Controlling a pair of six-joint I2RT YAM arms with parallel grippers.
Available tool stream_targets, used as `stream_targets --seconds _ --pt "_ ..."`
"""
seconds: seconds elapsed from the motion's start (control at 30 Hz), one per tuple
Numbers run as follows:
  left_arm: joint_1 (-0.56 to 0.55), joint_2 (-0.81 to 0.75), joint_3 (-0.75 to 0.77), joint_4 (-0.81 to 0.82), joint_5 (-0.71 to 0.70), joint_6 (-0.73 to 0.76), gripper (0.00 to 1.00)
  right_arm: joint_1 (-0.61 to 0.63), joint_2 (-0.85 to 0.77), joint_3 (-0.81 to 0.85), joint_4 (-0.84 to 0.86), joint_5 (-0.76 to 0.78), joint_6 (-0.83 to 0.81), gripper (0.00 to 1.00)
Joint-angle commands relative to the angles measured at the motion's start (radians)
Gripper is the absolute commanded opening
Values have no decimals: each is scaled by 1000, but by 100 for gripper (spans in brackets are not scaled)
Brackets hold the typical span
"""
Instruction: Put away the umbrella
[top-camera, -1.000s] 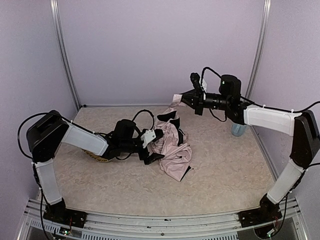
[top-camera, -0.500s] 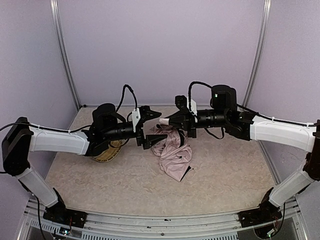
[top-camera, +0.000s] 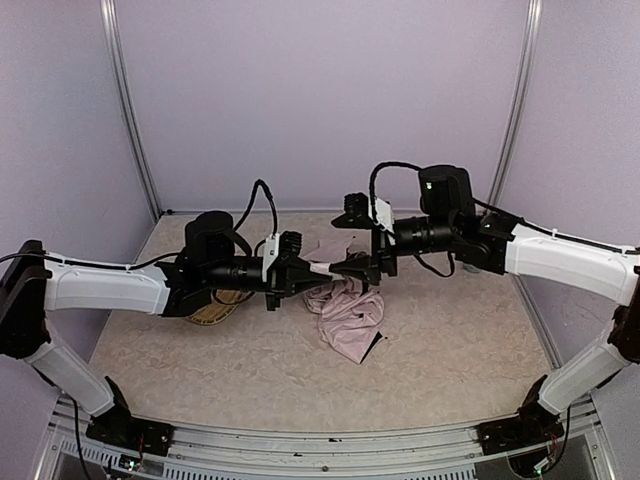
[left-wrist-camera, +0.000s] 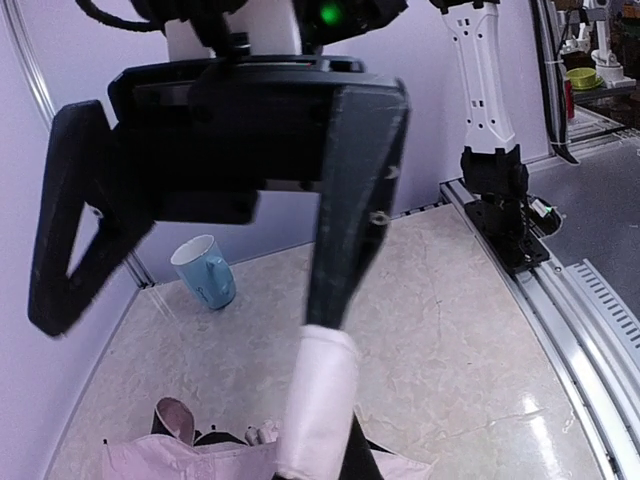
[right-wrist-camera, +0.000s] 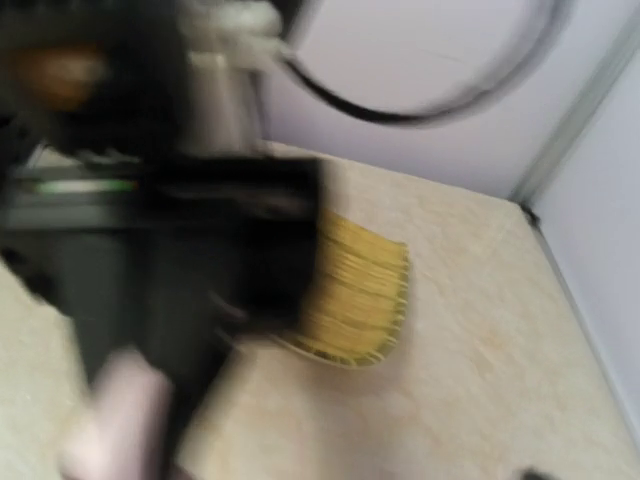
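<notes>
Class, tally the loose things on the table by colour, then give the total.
Pink: 1, umbrella
Yellow: 1, woven tray
Light blue: 1, mug
Total: 3

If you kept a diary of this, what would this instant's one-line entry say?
phase: hands meet above table | left hand: shut on pink end of umbrella | right hand: open | fabric: heaped on table
</notes>
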Motion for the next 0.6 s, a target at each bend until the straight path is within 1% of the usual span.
stream_targets --seconds 0.0,0.03,0.1,0.17,0.23,0.33,0.43,0.57 --pt "-21 -92 -46 -88 49 54 0 -166 -49 27 -80 -38 119 96" --pt "-28 -97 -48 -111 53 62 0 -222 -33 25 -68 -88 186 97" --pt "-41 -95 -40 -180 77 79 0 -298 31 33 -33 -124 345 97" --pt "-54 -83 -25 -272 100 106 0 -318 94 73 -40 -77 441 94" --pt "-67 -72 -13 -366 117 132 0 -318 189 126 -83 -24 514 91" --pt "-85 -55 7 -531 155 164 0 -318 296 183 -150 -10 570 89" --pt "-116 -19 41 -682 163 215 0 -318 360 191 -159 10 596 89" --pt "-142 18 42 -721 137 232 0 -317 425 187 -191 31 640 88"
